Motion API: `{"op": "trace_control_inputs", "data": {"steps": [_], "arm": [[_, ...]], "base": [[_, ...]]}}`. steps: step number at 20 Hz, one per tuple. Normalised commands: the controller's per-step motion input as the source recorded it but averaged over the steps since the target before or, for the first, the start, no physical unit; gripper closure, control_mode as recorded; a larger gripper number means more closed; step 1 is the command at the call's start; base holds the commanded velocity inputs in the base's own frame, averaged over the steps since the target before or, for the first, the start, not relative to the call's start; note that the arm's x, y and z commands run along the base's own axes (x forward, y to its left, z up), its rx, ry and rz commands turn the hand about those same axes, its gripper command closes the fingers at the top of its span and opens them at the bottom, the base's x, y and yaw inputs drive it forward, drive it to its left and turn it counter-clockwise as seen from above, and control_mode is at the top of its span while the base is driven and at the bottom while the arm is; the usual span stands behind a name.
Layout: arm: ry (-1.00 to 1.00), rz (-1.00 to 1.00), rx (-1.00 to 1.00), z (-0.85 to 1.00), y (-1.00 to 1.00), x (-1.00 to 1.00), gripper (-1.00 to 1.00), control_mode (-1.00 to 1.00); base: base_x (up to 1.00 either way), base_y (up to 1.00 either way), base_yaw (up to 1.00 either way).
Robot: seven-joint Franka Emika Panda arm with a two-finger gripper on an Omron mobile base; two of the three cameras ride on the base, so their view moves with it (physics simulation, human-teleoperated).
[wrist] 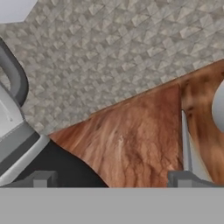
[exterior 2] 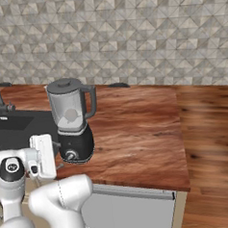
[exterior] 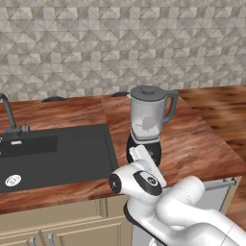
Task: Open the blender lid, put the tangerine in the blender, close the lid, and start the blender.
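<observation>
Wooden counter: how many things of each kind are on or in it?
Tall blender, clear grey jar, black base: 1
Round dark grey lid on its jar: 1
Black sunken sink: 1
Dark curved tap: 1
Total: 4

My own arm covers the lower front of the blender [exterior: 146, 122]. The hand view's edge crops its base and handle, and my fingertips [wrist: 43, 179].

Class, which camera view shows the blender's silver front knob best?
The right base view: the knob faces that camera on the blender base. In the left base view the arm covers the base front. The hand view catches just the jar's lower edge and handle at its left edge.
</observation>
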Motion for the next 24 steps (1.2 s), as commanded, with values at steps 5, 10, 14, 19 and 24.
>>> {"op": "trace_control_inputs", "data": {"steps": [5,10,14,19,24], "arm": [[0.00,0.00,0.00,-0.18,-0.21,0.00,-1.00,-1.00],[0.00,0.00,0.00,-0.21,-0.21,0.03,-1.00,-1.00],[0.00,0.00,0.00,-0.13,-0.17,0.11,-1.00,-1.00],[0.00,0.00,0.00,-0.11,-0.20,0.12,-1.00,-1.00],[0.00,0.00,0.00,-0.13,-0.23,0.12,-1.00,-1.00]], "base": [[0.00,0.00,0.00],[0.00,0.00,0.00],[0.00,0.00,0.00],[0.00,0.00,0.00],[0.00,0.00,0.00]]}}
